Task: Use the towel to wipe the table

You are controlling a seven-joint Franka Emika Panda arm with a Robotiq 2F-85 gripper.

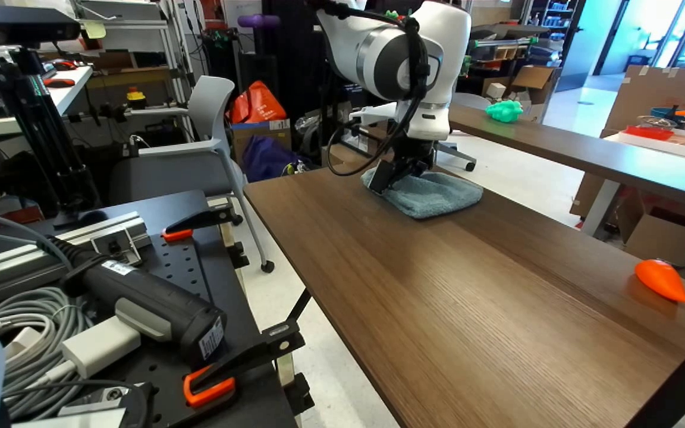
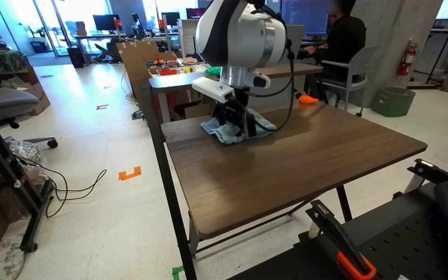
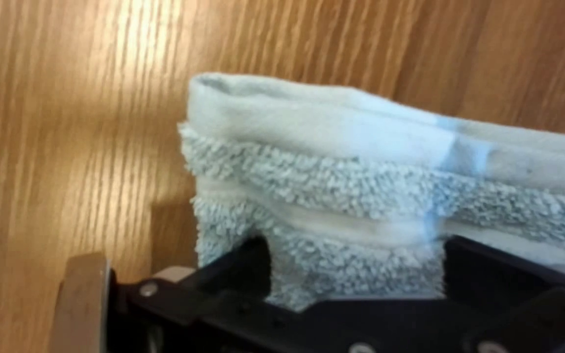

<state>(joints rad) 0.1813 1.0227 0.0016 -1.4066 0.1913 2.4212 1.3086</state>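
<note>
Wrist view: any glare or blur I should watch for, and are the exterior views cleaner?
Wrist view: bright glare streaks the table at upper left, and the towel looks slightly soft; in an exterior view, the far windows are washed out; in both exterior views, a soft dark patch dims the table near the towel.

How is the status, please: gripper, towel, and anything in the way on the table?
Gripper looks open, down on towel. Towel folded, slightly rumpled, on table. Orange object on table too, apart from towel; possible obstacle.
</note>
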